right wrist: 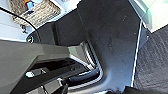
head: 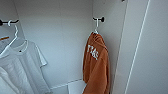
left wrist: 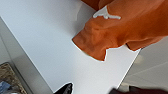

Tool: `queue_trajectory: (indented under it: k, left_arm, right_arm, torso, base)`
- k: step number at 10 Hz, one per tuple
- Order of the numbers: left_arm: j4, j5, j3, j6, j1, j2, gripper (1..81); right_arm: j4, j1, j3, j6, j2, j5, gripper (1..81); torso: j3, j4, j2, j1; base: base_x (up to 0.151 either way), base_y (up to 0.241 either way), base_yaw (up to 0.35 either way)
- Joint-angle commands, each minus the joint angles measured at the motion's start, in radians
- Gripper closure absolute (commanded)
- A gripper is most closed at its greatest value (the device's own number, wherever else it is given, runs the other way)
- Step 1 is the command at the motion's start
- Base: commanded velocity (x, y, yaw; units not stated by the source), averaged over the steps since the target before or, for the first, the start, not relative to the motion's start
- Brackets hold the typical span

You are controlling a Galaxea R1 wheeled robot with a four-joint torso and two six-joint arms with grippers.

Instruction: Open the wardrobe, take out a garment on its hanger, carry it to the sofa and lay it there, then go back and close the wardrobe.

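I'm looking straight into the open wardrobe [head: 60,37], white panels all round; the garment [head: 96,67] hangs at the right side of the interior, rust-orange with white lettering on it, draped long and loose beside the wardrobe's right inner wall; its hanger [head: 96,26], thin and white, pokes out of the neck and hooks over a short dark peg [head: 99,19] high on that wall; to the left a white shirt [head: 23,65] hangs on its own white hanger [head: 12,37] from another dark peg [head: 8,22], well apart from the orange one; a pale door edge [head: 140,50] stands at the right of my head view.

From my left wrist, the garment's lower folds [left wrist: 117,32] fill the upper part, a bit of white print showing, hanging against a white panel [left wrist: 50,45]; two dark tips of my left tool [left wrist: 91,89] peek in at the edge with white panel between them, so they stand apart and touch no cloth; a woven basket [left wrist: 7,77] sits off in the corner.

From my right wrist I see my own dark body, a woven basket [right wrist: 37,12] and grey carpet [right wrist: 152,62]; my right tool [right wrist: 87,91] shows as dark tips at the edge; open or closed, I cannot tell.
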Motion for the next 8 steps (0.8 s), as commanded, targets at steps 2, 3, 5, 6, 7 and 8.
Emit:
queue_trajectory:
  k: [2, 3, 5, 6, 7, 8]
  left_arm:
    - [-0.011, 0.117, 0.099, -0.157, -0.359, -0.028, 1.0]
    - [-0.012, 0.156, 0.120, -0.209, -0.433, -0.016, 1.0]
    - [-0.012, 0.217, 0.163, -0.297, -0.576, 0.001, 1.0]
    - [-0.016, 0.220, 0.185, -0.358, -0.643, 0.010, 1.0]
    - [-0.019, 0.218, 0.195, -0.412, -0.702, 0.018, 1.0]
    - [-0.022, 0.218, 0.206, -0.450, -0.758, 0.035, 1.0]
  right_arm:
    - [-0.006, 0.048, 0.004, 0.000, 0.009, -0.055, 1.0]
    - [-0.006, 0.049, 0.004, 0.000, 0.010, -0.055, 1.0]
    - [-0.003, 0.045, 0.004, 0.002, 0.012, -0.050, 1.0]
    - [-0.003, 0.048, 0.004, 0.002, 0.009, -0.050, 1.0]
    - [-0.003, 0.049, 0.004, 0.002, 0.009, -0.050, 1.0]
    - [-0.003, 0.049, 0.004, 0.002, 0.010, -0.050, 1.0]
  torso:
    - [0.000, 0.000, 0.000, 0.000]
    - [0.000, 0.000, 0.000, 0.000]
    - [0.000, 0.000, 0.000, 0.001]
    - [0.000, 0.000, 0.001, 0.001]
    - [-0.001, 0.000, 0.001, 0.001]
    - [-0.001, 0.000, 0.001, 0.002]
  base:
    - [0.000, 0.000, 0.000]
    - [0.000, 0.000, 0.000]
    - [0.000, 0.000, 0.000]
    - [0.000, 0.000, 0.000]
    - [0.000, 0.000, 0.000]
    - [0.000, 0.000, 0.000]
